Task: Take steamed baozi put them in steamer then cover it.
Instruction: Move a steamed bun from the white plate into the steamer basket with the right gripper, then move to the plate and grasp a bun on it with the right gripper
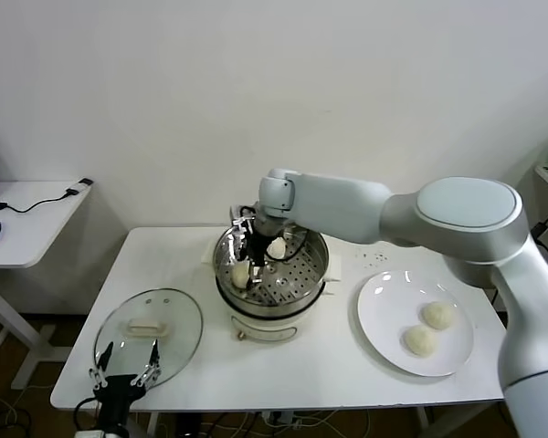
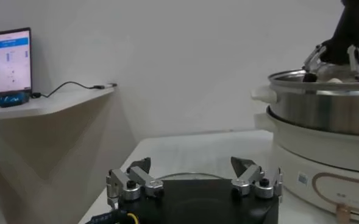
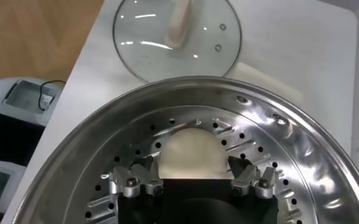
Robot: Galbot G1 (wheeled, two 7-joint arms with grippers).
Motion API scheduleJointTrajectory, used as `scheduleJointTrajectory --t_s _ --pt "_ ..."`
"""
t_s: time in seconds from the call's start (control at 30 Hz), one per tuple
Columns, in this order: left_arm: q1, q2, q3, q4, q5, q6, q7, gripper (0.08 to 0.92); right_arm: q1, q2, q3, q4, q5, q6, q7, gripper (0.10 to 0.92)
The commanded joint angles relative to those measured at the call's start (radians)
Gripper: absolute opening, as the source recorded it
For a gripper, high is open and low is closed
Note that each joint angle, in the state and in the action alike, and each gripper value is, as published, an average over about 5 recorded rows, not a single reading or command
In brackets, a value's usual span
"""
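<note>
The steel steamer (image 1: 316, 253) stands mid-table on its white base. My right gripper (image 1: 252, 258) reaches down into it, open, its fingers either side of a cream baozi (image 3: 191, 151) resting on the perforated tray (image 3: 277, 152). A second baozi (image 1: 277, 247) lies in the steamer just behind. Two more baozi (image 1: 438, 315) (image 1: 420, 340) sit on the white plate (image 1: 384, 310) to the right. The glass cover (image 1: 178, 319) with its cream handle lies flat at the front left. My left gripper (image 1: 125, 367) hangs open and empty over the cover's near edge.
A white side desk (image 1: 27, 219) with cables stands off to the left, and a laptop screen (image 2: 7, 61) shows on it. The table's front edge runs just below the cover and the plate. The wall is close behind the steamer.
</note>
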Motion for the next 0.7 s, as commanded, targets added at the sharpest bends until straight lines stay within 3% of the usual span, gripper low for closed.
scheduleJointTrajectory --t_s 0.03,0.37,0.7 --pt "-0.004 0.001 0.001 0.002 0.002 0.002 0.000 0.823 0.124 -0.130 0.004 0.096 -0.001 0.019 -0.033 0.822" --pt "-0.024 -0.001 0.003 0.002 0.020 0.013 0.000 0.823 0.282 -0.498 -0.020 0.316 -0.049 0.060 -0.066 0.823" --pt "-0.035 -0.006 -0.001 -0.007 0.033 0.028 -0.005 0.823 0.181 -0.870 0.003 0.532 -0.304 0.071 -0.080 0.823"
